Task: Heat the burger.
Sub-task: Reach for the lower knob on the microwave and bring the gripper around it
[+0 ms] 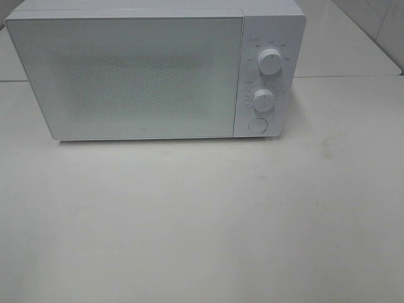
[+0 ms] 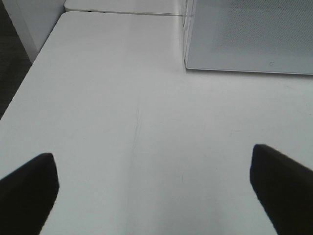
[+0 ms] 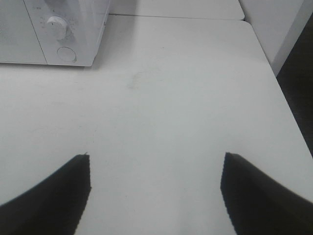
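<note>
The back of the table (image 1: 202, 221) is blocked by the microwave (image 1: 126, 76) — its door (image 1: 145, 82) is shut. Open tabletop is left in front of it and along both sides, where passage is unhindered.

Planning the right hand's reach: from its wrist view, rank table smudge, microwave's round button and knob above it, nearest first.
1. Smudge, on the table.
2. Round button, low on the microwave.
3. Knob, above the button.
</note>
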`<state>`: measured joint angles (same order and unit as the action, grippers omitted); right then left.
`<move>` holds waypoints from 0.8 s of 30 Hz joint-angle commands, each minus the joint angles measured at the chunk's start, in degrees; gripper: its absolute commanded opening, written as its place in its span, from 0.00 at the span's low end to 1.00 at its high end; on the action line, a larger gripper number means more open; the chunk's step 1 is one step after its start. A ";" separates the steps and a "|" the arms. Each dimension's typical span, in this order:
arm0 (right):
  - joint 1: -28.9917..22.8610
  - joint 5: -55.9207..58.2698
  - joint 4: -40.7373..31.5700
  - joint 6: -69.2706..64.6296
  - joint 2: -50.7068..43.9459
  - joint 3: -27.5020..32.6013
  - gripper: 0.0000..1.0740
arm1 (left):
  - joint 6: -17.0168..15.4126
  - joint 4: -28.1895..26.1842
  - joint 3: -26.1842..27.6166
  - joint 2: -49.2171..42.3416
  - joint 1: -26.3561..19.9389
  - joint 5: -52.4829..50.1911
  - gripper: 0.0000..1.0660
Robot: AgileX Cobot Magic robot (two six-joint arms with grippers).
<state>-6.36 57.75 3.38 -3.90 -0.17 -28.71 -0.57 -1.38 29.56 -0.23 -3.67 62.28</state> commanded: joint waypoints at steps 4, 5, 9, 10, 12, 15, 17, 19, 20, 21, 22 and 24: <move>0.11 -0.74 0.29 -2.69 -1.26 -0.06 0.67 | 0.17 -0.23 0.00 -1.32 -0.11 -0.80 0.94; 0.11 -1.38 0.46 -2.75 -0.86 -0.52 0.67 | 0.17 -0.23 0.00 -1.32 -0.11 -0.80 0.94; 0.11 -4.18 0.40 -3.27 1.55 -1.60 0.67 | 0.17 -0.23 0.00 -1.32 -0.11 -0.80 0.94; 0.11 -4.18 0.40 -3.27 1.55 -1.60 0.67 | 0.17 -0.23 0.00 -1.32 -0.11 -0.80 0.94; 0.11 -8.59 0.46 -3.27 4.81 -1.78 0.67 | 0.17 -0.23 0.00 -1.32 -0.11 -0.80 0.94; 0.11 -11.29 0.46 -3.27 7.22 -1.78 0.67 | 0.17 -0.23 0.00 -1.32 -0.11 -0.80 0.94; 0.11 -15.41 0.46 -3.27 11.34 -1.55 0.67 | 0.17 -0.23 0.00 -1.32 -0.11 -0.80 0.94; 0.11 -16.90 0.46 -3.27 12.89 -1.38 0.67 | 0.17 -0.23 0.00 -1.32 -0.11 -0.80 0.94; 0.11 -20.11 0.46 -3.27 15.87 -0.80 0.67 | 0.17 -0.23 0.00 -1.32 -0.11 -0.80 0.94; 0.11 -20.11 0.46 -3.27 15.87 -0.80 0.67 | 0.17 -0.23 0.00 -1.32 -0.11 -0.80 0.94; 0.11 -22.98 0.34 -3.27 18.51 -0.23 0.67 | 0.17 -0.23 0.00 -1.32 -0.11 -0.80 0.94; 0.11 -24.41 0.11 -3.27 19.88 0.00 0.67 | 0.17 -0.23 0.00 -1.32 -0.11 -0.80 0.94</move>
<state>-6.36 35.12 3.27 -6.76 19.37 -28.93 -0.57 -1.38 29.56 -0.23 -3.67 62.28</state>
